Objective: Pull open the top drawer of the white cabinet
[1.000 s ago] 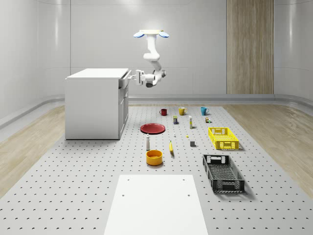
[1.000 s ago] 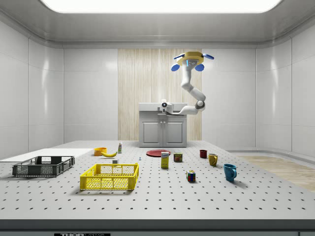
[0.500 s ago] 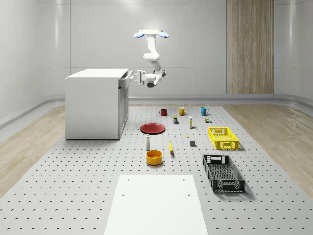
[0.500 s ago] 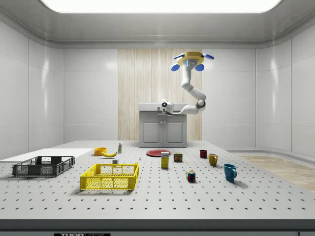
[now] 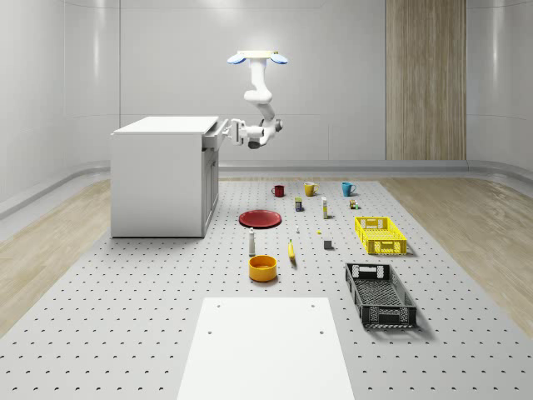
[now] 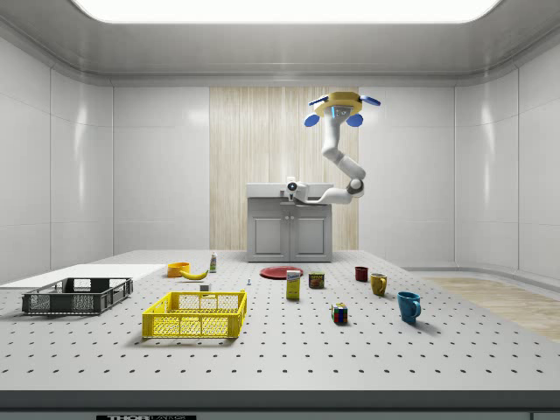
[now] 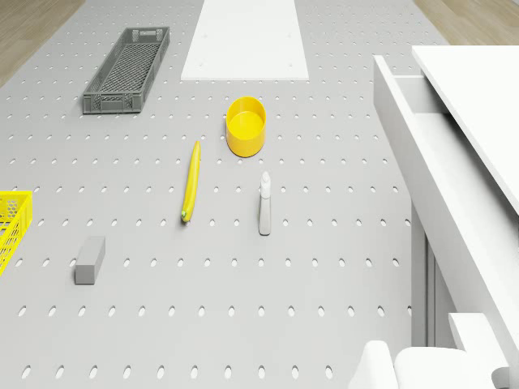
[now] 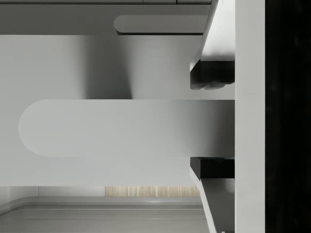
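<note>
The white cabinet (image 5: pixel 162 179) stands at the whole-scene view's left, seen front-on in the side view (image 6: pixel 289 232). Its top drawer (image 5: pixel 211 140) is pulled out a little; the drone view looks into the open drawer (image 7: pixel 438 162). The drone (image 5: pixel 256 57) hovers high in front of the cabinet, and its arm hangs down and bends toward the drawer front. My gripper (image 5: pixel 226 131) is at the drawer handle. In the wrist view the handle bar (image 8: pixel 121 128) runs between the two dark fingertips (image 8: pixel 211 75), and the gripper (image 8: pixel 211 126) is still open around it.
On the perforated floor in front of the cabinet lie a red plate (image 5: pixel 260 218), a small bottle (image 5: pixel 251 242), an orange bowl (image 5: pixel 262 267) and a banana (image 5: pixel 291 250). Three mugs (image 5: pixel 310 189), a yellow crate (image 5: pixel 380 235), a black crate (image 5: pixel 380 294) and a white board (image 5: pixel 265 348) lie farther off.
The arm's elbow has shifted slightly toward the cabinet. The gripper stays at the handle and the drone holds its place.
</note>
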Robot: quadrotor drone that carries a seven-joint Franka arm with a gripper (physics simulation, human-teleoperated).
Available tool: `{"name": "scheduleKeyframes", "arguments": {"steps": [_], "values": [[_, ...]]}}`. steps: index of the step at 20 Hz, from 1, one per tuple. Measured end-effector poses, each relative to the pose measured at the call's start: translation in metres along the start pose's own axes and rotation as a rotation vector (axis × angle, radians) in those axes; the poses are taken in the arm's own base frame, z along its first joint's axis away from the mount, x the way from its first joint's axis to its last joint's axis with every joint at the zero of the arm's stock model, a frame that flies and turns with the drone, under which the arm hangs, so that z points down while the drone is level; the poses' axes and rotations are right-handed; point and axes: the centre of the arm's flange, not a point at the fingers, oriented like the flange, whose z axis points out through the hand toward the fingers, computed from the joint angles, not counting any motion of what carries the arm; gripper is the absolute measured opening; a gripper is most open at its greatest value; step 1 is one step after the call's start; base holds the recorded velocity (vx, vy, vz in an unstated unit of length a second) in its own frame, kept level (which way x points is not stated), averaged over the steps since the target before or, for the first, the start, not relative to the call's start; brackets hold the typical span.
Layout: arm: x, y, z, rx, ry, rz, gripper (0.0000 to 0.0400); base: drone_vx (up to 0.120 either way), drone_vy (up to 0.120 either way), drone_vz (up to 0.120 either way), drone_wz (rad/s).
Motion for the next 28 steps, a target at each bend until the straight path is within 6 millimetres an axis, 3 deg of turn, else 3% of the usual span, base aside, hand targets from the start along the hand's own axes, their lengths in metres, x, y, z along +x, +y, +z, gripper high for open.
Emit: {"name": "scheduleKeyframes", "arguments": {"steps": [4, 5, 8, 9, 12, 14, 15, 16, 18, 23, 27, 28], "values": [[0.000, 0.000, -0.003, -0.002, 0.001, 0.006, 0.0133, 0.000, 0.000, 0.000, 0.000], [-0.006, -0.003, -0.006, -0.012, 0.010, 0.047, 0.0186, 0.000, 0.000, 0.000, 0.000], [-0.004, -0.001, -0.013, -0.012, 0.012, 0.006, 0.0154, 0.000, 0.000, 0.000, 0.000], [-0.009, -0.003, -0.018, -0.023, 0.022, 0.007, 0.0195, 0.000, 0.000, 0.000, 0.000], [-0.003, -0.001, -0.025, -0.014, 0.013, -0.014, 0.0148, 0.000, 0.000, 0.000, 0.000], [-0.002, -0.001, -0.031, -0.010, 0.010, -0.003, 0.0137, 0.000, 0.000, 0.000, 0.000], [0.006, 0.003, -0.033, -0.009, 0.007, -0.041, 0.0154, 0.000, 0.000, 0.000, 0.000], [0.010, 0.003, -0.035, -0.009, 0.026, 0.006, 0.0202, 0.000, 0.000, 0.000, 0.000], [-0.003, -0.002, -0.039, -0.002, 0.029, 0.030, 0.0154, 0.000, 0.000, 0.000, 0.000], [-0.002, -0.001, -0.063, -0.003, 0.013, 0.012, 0.0125, 0.000, 0.104, 0.000, 0.000], [-0.001, 0.000, -0.077, -0.001, 0.007, 0.006, 0.0112, 0.000, -0.050, 0.000, 0.000], [-0.001, 0.000, -0.080, -0.001, 0.006, 0.005, 0.0126, 0.000, 0.000, 0.000, 0.000]]}}
